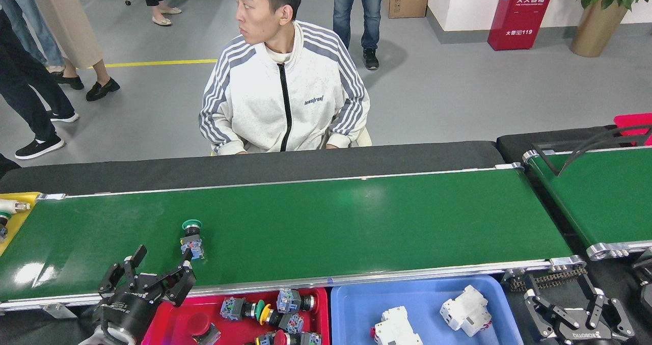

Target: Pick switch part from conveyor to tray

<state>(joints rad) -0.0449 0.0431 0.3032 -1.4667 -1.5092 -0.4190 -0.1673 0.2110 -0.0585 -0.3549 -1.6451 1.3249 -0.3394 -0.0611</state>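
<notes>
The switch (192, 239) lies just beyond and right of the left gripper (155, 268), whose jaws are spread, its long axis pointing away across the conveyor (356, 222).

The robot's left end effector (159, 266) is reaching in from the near left corner, angling up and away toward the far right. Its black fingers (136, 257) are spreading wide apart, gripping nothing. The right end effector (579, 296) is sitting low at the near right corner, its dark fingers also standing open and empty, pointing toward the far side.
</notes>
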